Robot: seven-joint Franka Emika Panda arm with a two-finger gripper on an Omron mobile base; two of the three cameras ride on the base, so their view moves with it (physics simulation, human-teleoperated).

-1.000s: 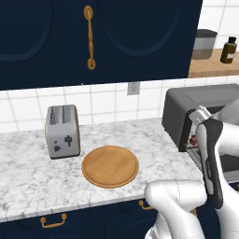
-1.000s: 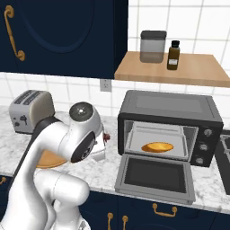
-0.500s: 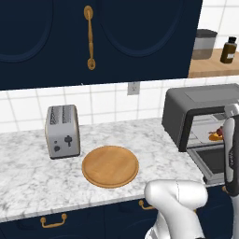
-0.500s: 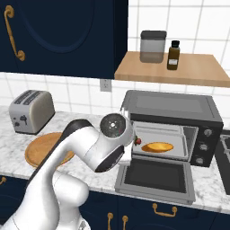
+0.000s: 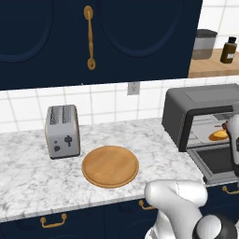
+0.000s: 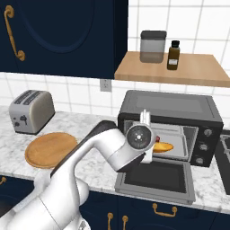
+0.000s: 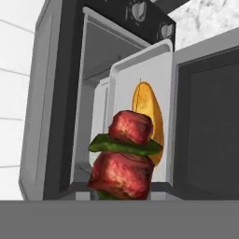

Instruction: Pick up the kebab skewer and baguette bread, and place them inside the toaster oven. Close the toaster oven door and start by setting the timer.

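Marble counter runs under navy cabinets in the left base view, bearing a silver toaster (image 5: pixel 62 131) and a round wooden board (image 5: pixel 110 166); at the right the toaster oven (image 5: pixel 201 114) stands open with the baguette bread (image 5: pixel 218 135) on its inner tray

From the right base view, the white arm reaches across to the oven mouth, its wrist in front of the cavity; the toaster oven door (image 6: pixel 157 179) lies folded down flat, and the baguette sits on the tray just right of the wrist. A canister (image 6: pixel 152 46) and a dark bottle (image 6: pixel 173 55) rest on the wooden shelf above

Along the hand view, the kebab skewer (image 7: pixel 123 158) fills the foreground, red chunks with a green slice between, clamped in the gripper (image 7: pixel 122 193), whose tips are hidden beneath it; the baguette lies just behind on the pale tray (image 7: pixel 126 93)
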